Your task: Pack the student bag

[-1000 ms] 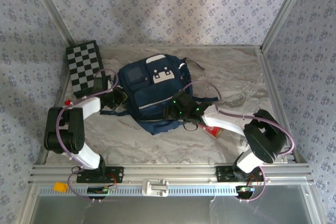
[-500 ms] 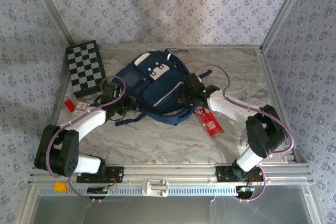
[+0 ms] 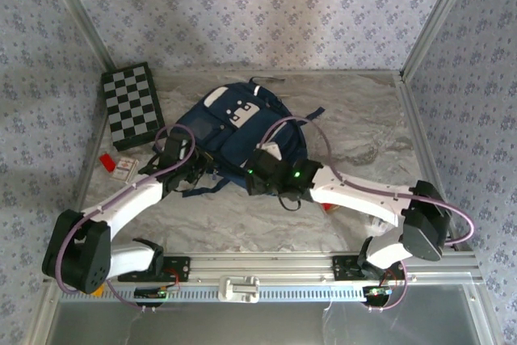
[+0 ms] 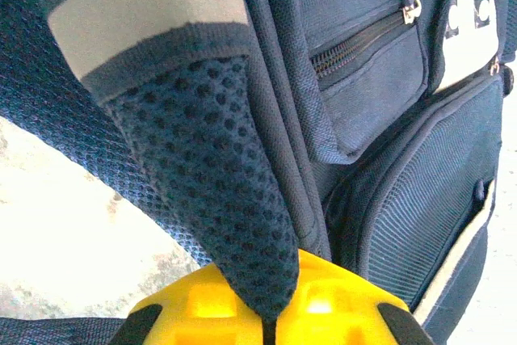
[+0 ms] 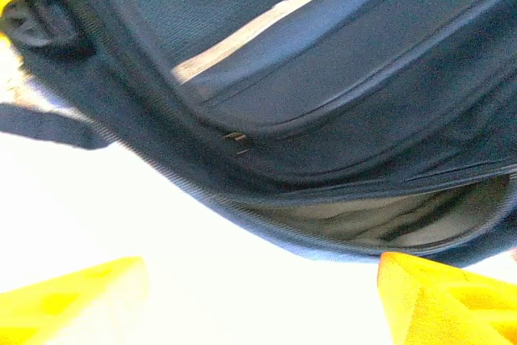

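Note:
The student bag (image 3: 242, 127), navy with white patches, lies on the table's middle, its front pockets up. My left gripper (image 3: 191, 169) is at the bag's near left side, and its yellow jaws (image 4: 279, 325) are shut on a dark mesh strap (image 4: 218, 167) of the bag. The zipped front pocket (image 4: 371, 46) lies beyond. My right gripper (image 3: 257, 177) is at the bag's near edge. It stands open (image 5: 258, 296), its yellow fingertips (image 5: 440, 296) wide apart with nothing between them, just before the bag's gaping main opening (image 5: 380, 224).
A checkered board (image 3: 133, 105) lies at the back left. A small red item (image 3: 107, 161) and a card (image 3: 125, 169) sit at the left edge. A red packet (image 3: 327, 206) peeks out under the right arm. Bare table lies near and right.
My right gripper has swung from the bag's right side to its near edge, covering the red packet. The left gripper kept its hold on the strap, and the bag shifted slightly.

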Motion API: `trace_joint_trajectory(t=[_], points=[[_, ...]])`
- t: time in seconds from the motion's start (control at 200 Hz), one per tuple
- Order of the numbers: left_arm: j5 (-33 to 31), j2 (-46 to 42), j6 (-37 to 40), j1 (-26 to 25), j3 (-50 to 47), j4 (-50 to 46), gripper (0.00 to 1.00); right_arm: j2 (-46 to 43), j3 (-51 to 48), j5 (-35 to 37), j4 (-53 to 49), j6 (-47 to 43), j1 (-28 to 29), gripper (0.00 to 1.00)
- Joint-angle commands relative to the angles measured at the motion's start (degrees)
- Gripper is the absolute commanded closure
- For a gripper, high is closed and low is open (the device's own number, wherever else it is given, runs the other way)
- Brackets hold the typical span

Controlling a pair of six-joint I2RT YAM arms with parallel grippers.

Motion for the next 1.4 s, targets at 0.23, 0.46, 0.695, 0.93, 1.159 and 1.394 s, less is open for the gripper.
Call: trace_joint_trajectory(t=[0.23,0.46,0.695,0.93,1.159,1.394], points=[[1.84,-4.30,-3.03,-2.75,-0.20,3.08,1.00,13.71,7.98,1.00,6.96,4.35,4.19,0.42],[3.34,-4.40,-4.76,-2.97,-0.80,5.19,1.00,16.56,8.40,-0.44,17.80,3.85,4.75,0.53],[6.02,-3.99,-7.31,-3.22,-0.96,6.56,1.00,18.94,6.98,2.36,23.07,9.16,5.79,0.54],[6.86,-5.72,-9.38,-3.84,-2.34,6.85,1.00,22.10,9.95,4.76,19.81,14.20,1.81,0.57],[7.76,-6.78,-9.87,-4.99,-2.65,6.68,1.00,19.19,7.96,7.64,19.40,12.18,2.67,0.64],[8.30,-6.61,-10.73,-6.23,-1.88,7.91,1.00,21.55,10.82,5.05,20.55,9.55,1.66,0.62]])
